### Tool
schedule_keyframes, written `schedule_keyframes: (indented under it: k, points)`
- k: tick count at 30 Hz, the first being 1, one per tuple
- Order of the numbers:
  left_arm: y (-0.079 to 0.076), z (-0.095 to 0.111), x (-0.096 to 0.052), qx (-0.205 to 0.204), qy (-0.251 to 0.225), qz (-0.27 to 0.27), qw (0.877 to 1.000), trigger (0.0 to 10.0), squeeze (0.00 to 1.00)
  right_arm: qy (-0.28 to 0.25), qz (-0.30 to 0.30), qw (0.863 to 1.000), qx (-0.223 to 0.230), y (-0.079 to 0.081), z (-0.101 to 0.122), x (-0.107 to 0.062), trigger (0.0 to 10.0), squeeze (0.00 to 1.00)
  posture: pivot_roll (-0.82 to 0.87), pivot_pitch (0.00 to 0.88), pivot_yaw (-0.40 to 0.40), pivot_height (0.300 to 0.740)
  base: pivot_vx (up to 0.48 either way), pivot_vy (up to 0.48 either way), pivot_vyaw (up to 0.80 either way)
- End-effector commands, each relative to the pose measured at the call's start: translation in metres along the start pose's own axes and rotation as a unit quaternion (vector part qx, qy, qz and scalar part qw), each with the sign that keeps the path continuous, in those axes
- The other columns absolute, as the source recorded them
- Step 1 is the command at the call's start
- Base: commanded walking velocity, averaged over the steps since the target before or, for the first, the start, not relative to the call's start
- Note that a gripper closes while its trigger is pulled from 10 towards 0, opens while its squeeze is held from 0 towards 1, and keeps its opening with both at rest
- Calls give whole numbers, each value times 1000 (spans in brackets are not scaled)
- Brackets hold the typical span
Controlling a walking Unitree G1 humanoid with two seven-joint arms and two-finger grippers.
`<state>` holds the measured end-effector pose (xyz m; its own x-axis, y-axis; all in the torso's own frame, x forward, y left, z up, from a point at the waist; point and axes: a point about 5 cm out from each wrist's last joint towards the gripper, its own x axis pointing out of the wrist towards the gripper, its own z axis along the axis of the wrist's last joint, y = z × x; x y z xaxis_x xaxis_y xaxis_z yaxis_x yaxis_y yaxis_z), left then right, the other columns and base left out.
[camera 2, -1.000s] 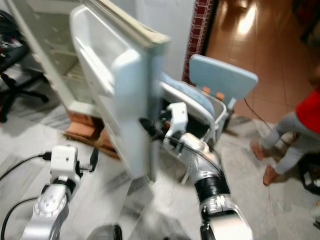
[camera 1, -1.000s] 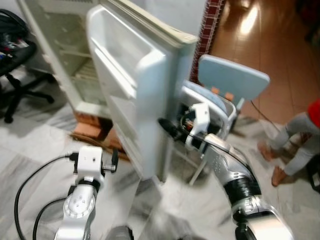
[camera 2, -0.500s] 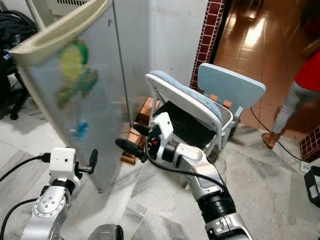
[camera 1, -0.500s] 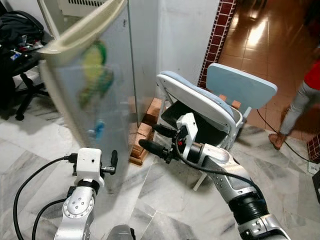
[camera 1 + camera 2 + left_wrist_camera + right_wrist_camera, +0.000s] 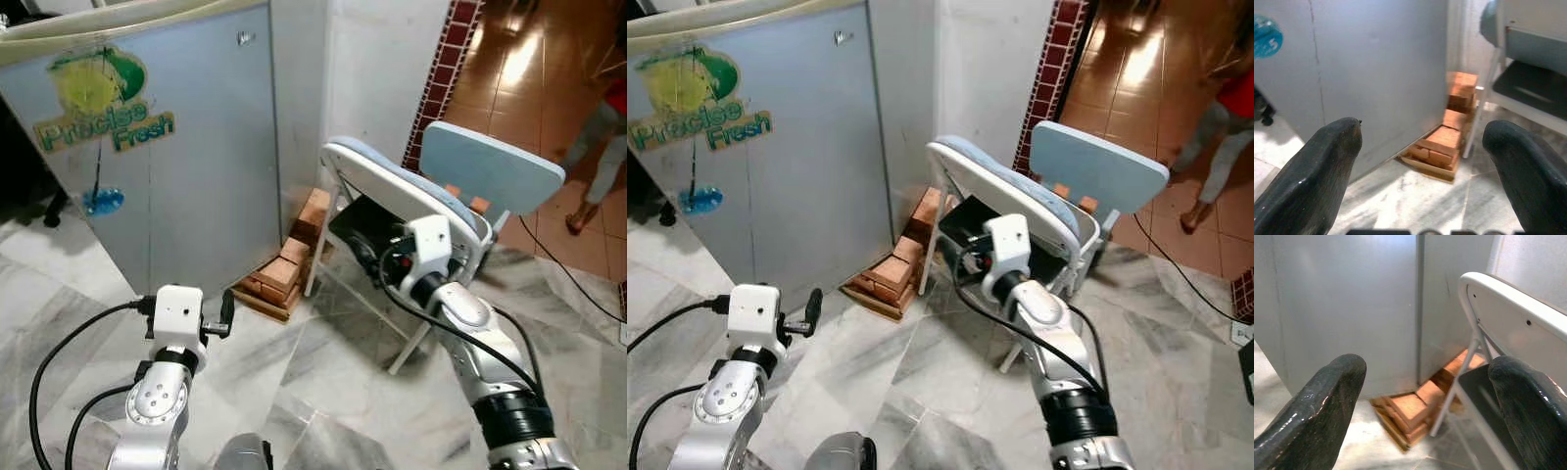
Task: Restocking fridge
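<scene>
Swung shut since before, the fridge door [image 5: 186,127] stands left of the chair [image 5: 411,196]; both grippers — left [image 5: 1420,161], right [image 5: 1420,396] — gape empty. Stiff, probably heavy — grip its free edge.

Both arms forward, fingers spread

The left gripper [image 5: 1422,161] is held low, its two black fingers [image 5: 1308,178] wide apart and empty. The right gripper [image 5: 1425,401] sits higher on a bent arm, apparently just as open.
</scene>
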<state>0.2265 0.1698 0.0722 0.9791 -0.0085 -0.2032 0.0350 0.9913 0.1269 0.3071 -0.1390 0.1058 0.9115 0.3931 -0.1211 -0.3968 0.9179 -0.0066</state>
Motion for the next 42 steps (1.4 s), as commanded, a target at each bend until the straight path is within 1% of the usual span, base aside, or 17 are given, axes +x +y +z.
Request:
schedule_keyframes:
  k: [1,2,5,6,7,10,13,15,17,22,25,27,30,34,36,38,42]
  points:
    - [9,3,-2,2,-7,16,1000,10000,0,-6,-11,1000,-26,2,4,-3,10000,0,44,92,14,740,0,480,0]
    - [12,3,-3,1,-10,23,1000,10000,0,-8,-28,999,-42,-3,4,-8,10000,0,43,89,14,740,0,480,0]
    - [16,3,-6,0,-11,36,999,10000,0,-10,-49,998,-44,-7,3,-16,10000,0,39,86,19,740,0,480,0]
    - [18,2,-8,0,-11,40,999,10000,0,-10,-54,998,-24,-7,0,-20,10000,0,31,80,17,740,0,480,0]
    - [21,1,-11,-24,-7,45,999,10000,0,-3,-88,996,3,-8,-7,-24,10000,0,32,69,14,740,0,390,0]
    - [22,0,-13,-36,-4,46,998,10000,0,1,-102,995,8,-9,-9,-26,10000,0,32,68,14,740,0,390,0]
    - [32,3,-15,-36,-11,60,998,10000,0,-15,-127,992,15,-6,-13,-27,10000,0,36,48,10,740,0,480,0]
    - [42,4,-17,-32,-13,71,997,10000,0,-12,-192,981,38,-16,-22,-34,10000,0,23,31,21,740,0,480,0]
    - [42,3,-17,-36,-12,72,997,10000,0,-8,-202,978,46,-19,-23,-36,10000,0,10,28,26,740,0,480,0]
    - [31,-1,-18,-34,-22,57,998,10000,0,3,-217,975,44,-31,-30,-42,10000,0,-8,12,12,740,0,480,0]
    - [24,6,-14,-50,-46,32,997,10000,0,-7,-211,976,58,-29,-26,-43,10000,0,1,14,1,740,0,480,0]
    - [22,11,-11,-22,-59,29,998,10000,0,-3,-209,977,46,-26,-26,-45,10000,0,-6,22,4,740,0,480,0]
    - [19,13,-10,-32,-58,24,998,10000,0,-10,-193,980,39,-21,-22,-39,10000,0,-3,25,2,740,0,480,0]
    - [20,11,-11,-30,-57,21,998,10000,0,-19,-206,978,15,-23,-18,-35,10000,0,-6,29,12,740,0,480,0]
    - [22,12,-10,-31,-60,20,998,10000,0,-20,-182,982,43,-18,-22,-34,10000,0,-5,30,17,740,0,480,0]
    - [23,12,-10,-34,-63,16,997,10000,0,-15,-199,978,53,-18,-23,-35,10000,0,-5,30,17,740,0,480,0]
    - [25,13,-8,-39,-63,12,997,10000,0,-11,-194,981,29,-15,-25,-37,10000,0,-13,36,25,740,0,480,0]
